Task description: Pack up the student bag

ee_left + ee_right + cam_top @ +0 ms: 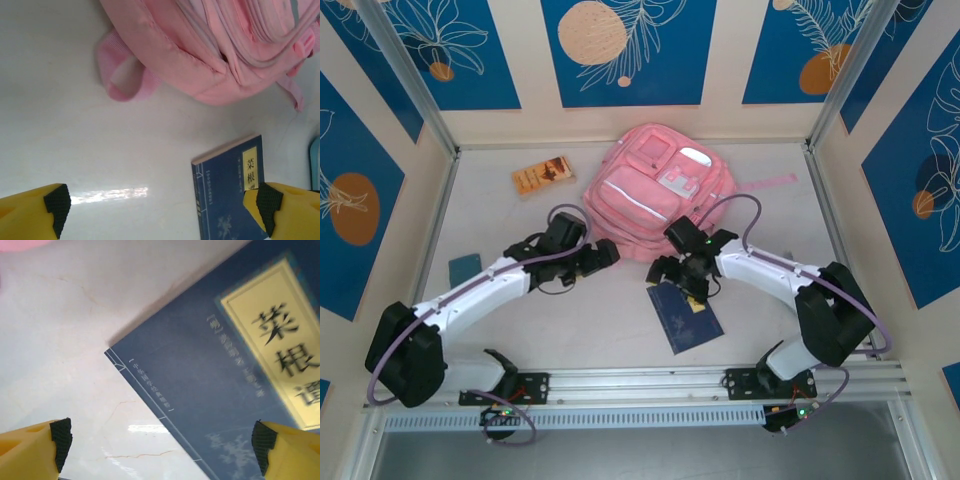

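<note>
While the right gripper (685,280) hangs over the blue book (686,316), which step do I enter? (KL)

Enter: first pick, approach phase. Nothing looks packed yet. Right fingers (61,436) are spread wide and grip nothing; one pad is over bare table (520,330), the other over the book's cover. The book lies flat. (RS)

Left gripper (595,258)? (KL)

Also released, jaws far apart and empty, near the bag's near-left corner, close to a strap loop (122,75). (RS)

Note on the student bag (655,195)? (KL)

It sits mid-table toward the far wall, front pockets up. Soft pink fabric, slumped and creased, with a pale reflective strip across the front and a strap trailing right. I cannot tell whether the main zip is open; no mouth is visible. (RS)

What does the next move need? (KL)

Judgement only: a thin, flat book offers little edge, so the right jaws must catch one side or slide it first. Limp fabric will likely collapse, so the left arm probably has to hold an opening. An orange booklet (542,175) and a teal item (465,267) lie well apart on the left, likely later picks. (RS)
</note>
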